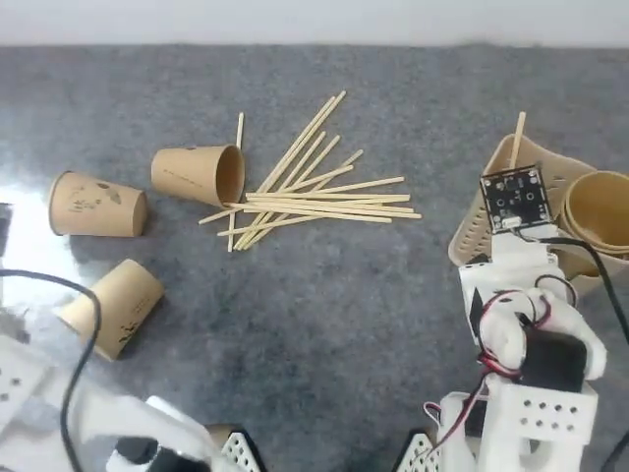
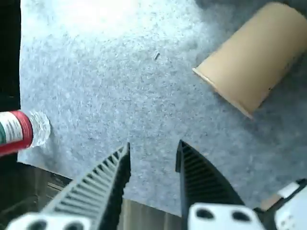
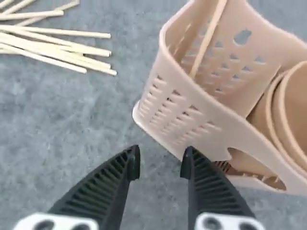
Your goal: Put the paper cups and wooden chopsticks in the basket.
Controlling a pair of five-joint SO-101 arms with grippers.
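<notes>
My right gripper (image 3: 160, 155) hangs spread and empty beside the basket (image 3: 182, 110), my left gripper (image 2: 153, 148) likewise spread near a tipped paper cup (image 2: 249, 57), wooden chopsticks (image 1: 314, 202) heaped on the mat (image 1: 393, 324).

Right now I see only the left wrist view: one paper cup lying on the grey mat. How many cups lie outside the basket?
Observer: Three paper cups lie on their sides on the mat.
Operator: Where are the chopsticks?
Observer: A loose pile of chopsticks lies beside one cup's mouth.
Operator: And the basket?
Observer: The basket already holds one leaning chopstick and at least one cup.
</notes>
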